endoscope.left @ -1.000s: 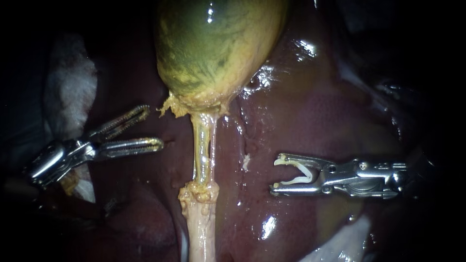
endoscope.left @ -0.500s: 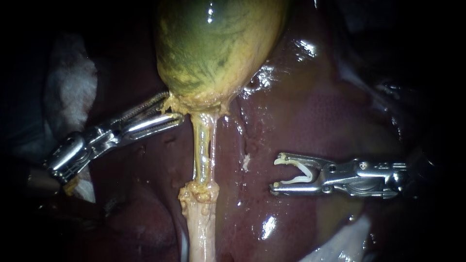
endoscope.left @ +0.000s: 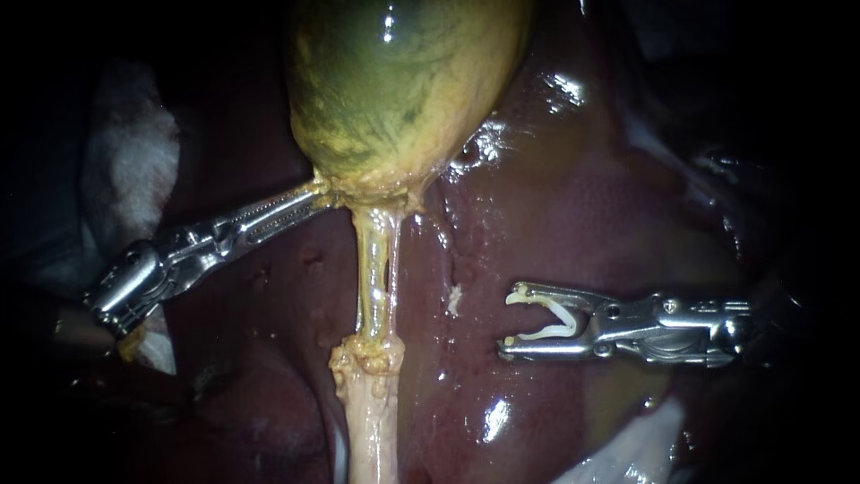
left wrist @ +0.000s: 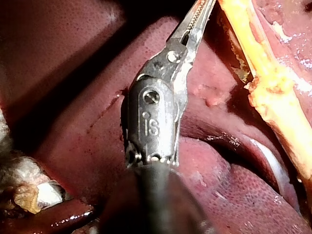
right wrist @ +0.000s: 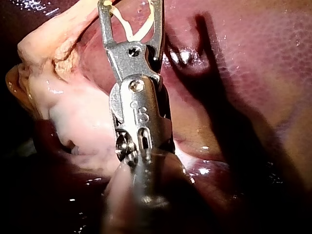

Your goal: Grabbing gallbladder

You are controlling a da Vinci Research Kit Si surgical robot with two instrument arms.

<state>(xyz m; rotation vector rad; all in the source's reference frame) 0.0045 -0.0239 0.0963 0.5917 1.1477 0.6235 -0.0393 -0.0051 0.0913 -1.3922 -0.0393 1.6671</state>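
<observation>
Left instrument pinching the lower rim of the gallbladder

The left instrument [endoscope.left: 320,192], with a slim, ridged steel pincer, was clamped tight on the ragged yellow fringe at the bottom of the gallbladder [endoscope.left: 403,90]. This was a smooth, glossy green-yellow bulb lying on the wet, dark-red liver [endoscope.left: 573,206] in the upper middle of the endoscope view. A pale, glassy tube [endoscope.left: 376,269] ran down from it to a knobbly yellow stalk. Well apart, the right instrument [endoscope.left: 509,320] hung over the liver, its pincer spread wide yet gripping a white V-shaped clip [endoscope.left: 551,332] from both sides
</observation>
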